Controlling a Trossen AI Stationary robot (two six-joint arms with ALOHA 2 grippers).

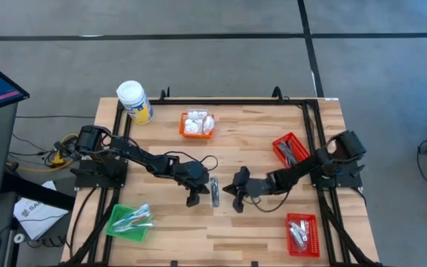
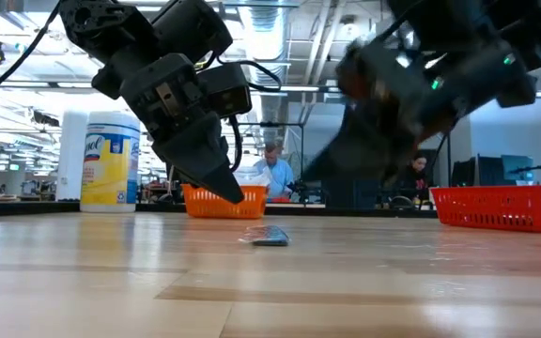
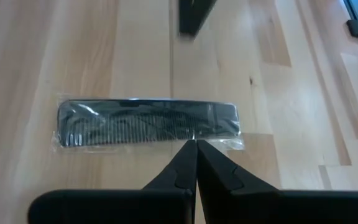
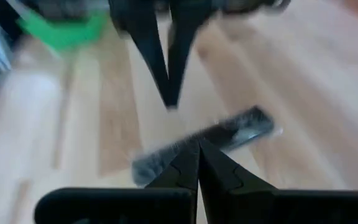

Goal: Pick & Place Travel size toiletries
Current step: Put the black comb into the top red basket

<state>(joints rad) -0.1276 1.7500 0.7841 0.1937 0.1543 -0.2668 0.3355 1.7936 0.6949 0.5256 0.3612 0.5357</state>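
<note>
Your clear-wrapped black comb (image 1: 215, 190) lying flat on worktop (image 1: 258, 230) centre, between both grippers. Your left gripper (image 1: 192, 200) hovering just beside comb, fingers pressed together, holding nothing. Your right gripper (image 1: 236, 203) facing it from other side, also pinched closed, empty. Farther back, orange basket (image 1: 197, 124) sitting with white packets (image 1: 198, 121).

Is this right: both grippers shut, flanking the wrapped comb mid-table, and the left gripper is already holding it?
Not quite. The left gripper is shut but empty: in the left wrist view its closed tips sit at the edge of the wrapped comb, which lies flat on the table. The rest holds: the right gripper is shut too, on the comb's other side in the high view.
</note>
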